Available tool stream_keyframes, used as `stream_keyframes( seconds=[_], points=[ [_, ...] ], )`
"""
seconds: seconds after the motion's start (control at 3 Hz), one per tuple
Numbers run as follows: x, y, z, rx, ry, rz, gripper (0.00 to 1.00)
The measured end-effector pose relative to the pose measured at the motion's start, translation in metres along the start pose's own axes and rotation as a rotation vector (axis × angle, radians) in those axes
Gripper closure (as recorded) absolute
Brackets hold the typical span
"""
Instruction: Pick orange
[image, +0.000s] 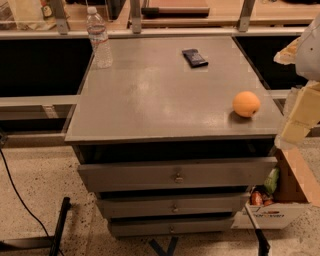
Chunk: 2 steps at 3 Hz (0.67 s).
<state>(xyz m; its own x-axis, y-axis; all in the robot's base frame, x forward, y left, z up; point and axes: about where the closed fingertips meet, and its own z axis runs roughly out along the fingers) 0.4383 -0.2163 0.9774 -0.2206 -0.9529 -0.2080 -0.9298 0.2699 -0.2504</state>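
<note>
The orange is a small round fruit resting on the grey top of the drawer cabinet, near its front right corner. My gripper hangs at the right edge of the view, just past the cabinet's right side, to the right of the orange and slightly higher in the picture, apart from it. It holds nothing that I can see.
A clear water bottle stands at the cabinet's back left corner. A dark flat packet lies at the back middle. A cardboard box with items sits on the floor at the right. Three drawers stick out in front.
</note>
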Motion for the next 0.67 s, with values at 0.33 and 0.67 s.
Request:
stream_keyframes(
  seconds=[0.33, 0.67],
  points=[
    [0.0000, 0.0000, 0.0000, 0.000, 0.000, 0.000, 0.00],
    [0.0027, -0.0063, 0.0026, 0.005, 0.001, 0.022, 0.00]
  ],
)
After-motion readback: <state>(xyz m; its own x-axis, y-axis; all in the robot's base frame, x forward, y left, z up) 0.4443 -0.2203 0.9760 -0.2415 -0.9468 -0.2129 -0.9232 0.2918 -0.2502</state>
